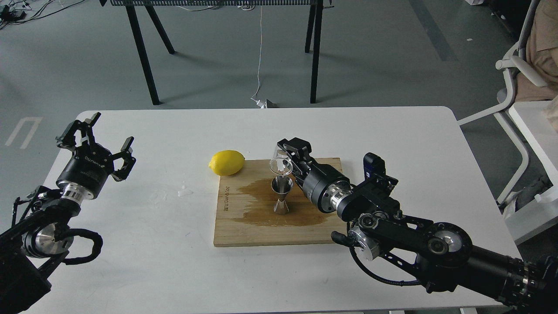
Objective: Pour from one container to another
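Note:
The steel jigger [281, 195] stands upright on the wooden board [261, 226], in the middle of a dark wet patch. My right gripper [288, 159] is shut on the clear glass cup [279, 162] and holds it tipped over, mouth down and to the left, directly above the jigger's mouth. The cup's rim looks to be nearly touching the jigger's top. Far off at the table's left edge, my left gripper [96, 136] hovers open with nothing in it.
A yellow lemon [226, 162] lies at the board's far left corner. Small wet spots [185, 191] mark the white table [152, 244] left of the board. Black table legs stand on the floor beyond, and a white chair is at the right.

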